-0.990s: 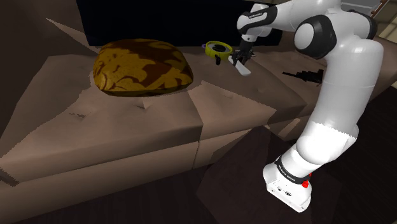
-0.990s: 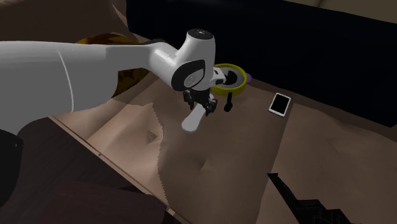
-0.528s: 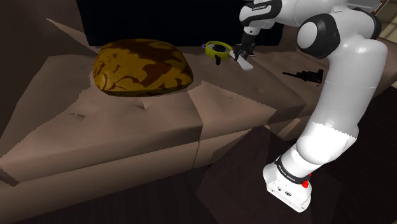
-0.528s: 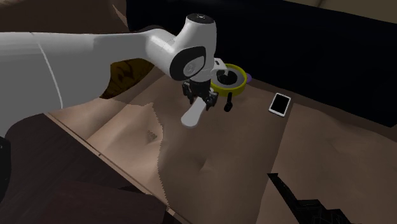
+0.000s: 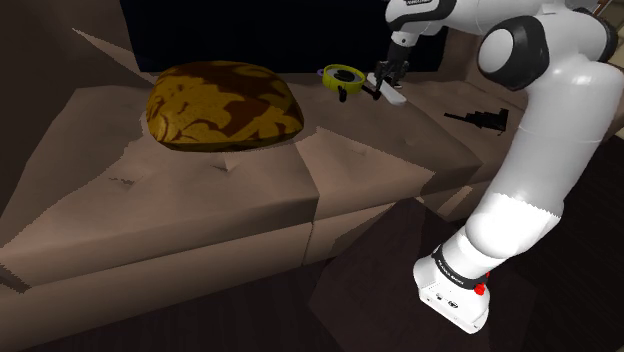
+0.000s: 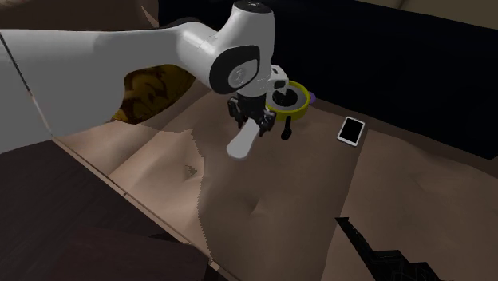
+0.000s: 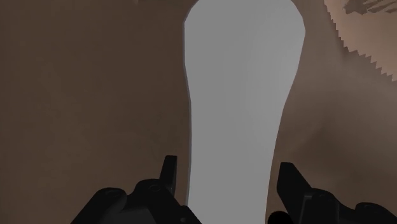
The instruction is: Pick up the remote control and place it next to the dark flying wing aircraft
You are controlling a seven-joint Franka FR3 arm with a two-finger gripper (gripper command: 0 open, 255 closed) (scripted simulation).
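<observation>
The two black fingers [image 7: 169,177] stand on either side of the narrow end of the pale grey remote control [image 7: 238,95], closed in against its edges so that it is clasped between them (contact is plainer on one side than on the other). Seen from the second exterior view, the gripper [image 6: 254,121] hangs above the brown couch [image 6: 271,199]. The remote's wider end points down and is clear of the surface, just beside a yellow ring-shaped object [image 6: 289,100]. The pick-up therefore looks done. What is left is the carry and the set-down. The dark flying wing aircraft [image 5: 478,119] lies flat on the couch, well apart from the gripper, toward the shoulder view's right. The remote is not yet next to it.
</observation>
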